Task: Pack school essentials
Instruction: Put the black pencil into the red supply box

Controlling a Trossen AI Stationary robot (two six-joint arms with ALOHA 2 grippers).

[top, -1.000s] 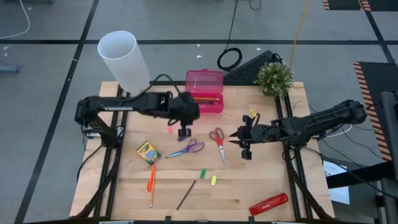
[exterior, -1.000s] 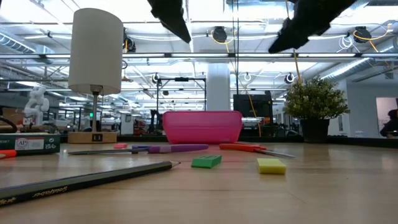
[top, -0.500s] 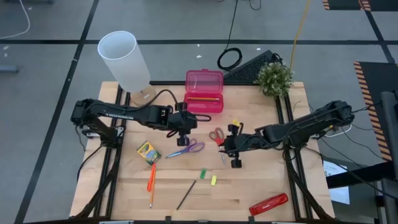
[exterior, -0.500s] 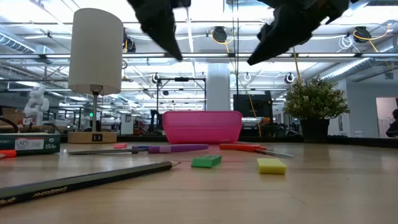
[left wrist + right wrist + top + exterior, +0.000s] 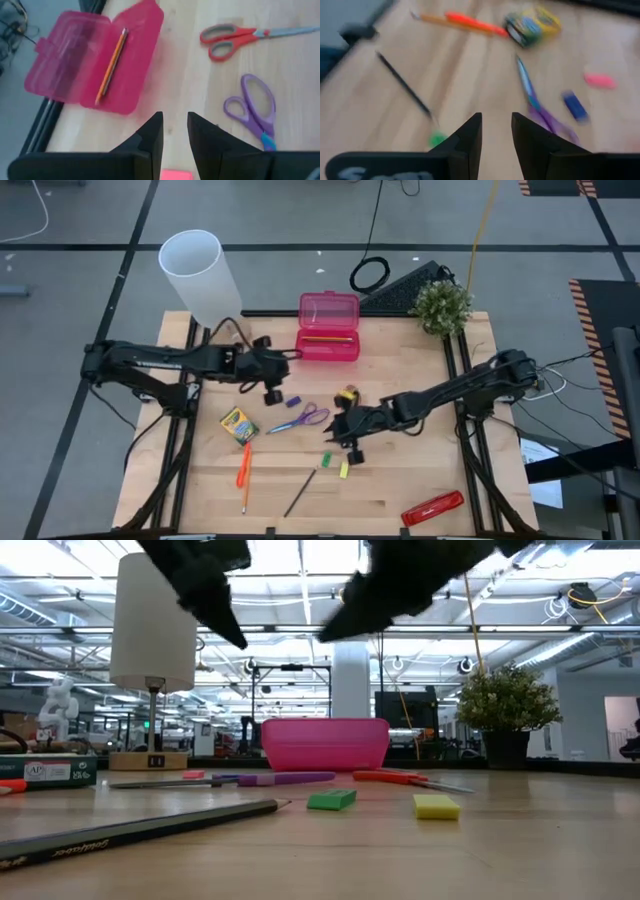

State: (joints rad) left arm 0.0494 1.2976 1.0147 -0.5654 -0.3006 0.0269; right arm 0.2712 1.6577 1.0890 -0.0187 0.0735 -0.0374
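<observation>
Little can be read; the dark pencil lying nearest in the low view carries pale lettering along its side, too slanted to make out (it looks like a brand mark); the box at the left edge of the table in that view has a round emblem and small print on its face, illegible; the red bar shows a pale mark, unreadable.

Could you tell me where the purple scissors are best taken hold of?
Probably at the narrow pivot of the purple scissors, where blades meet handles. They lie flat and closed on the table, so come straight down from above with the jaws across their length; the wide handle loops would be harder to span.
</observation>
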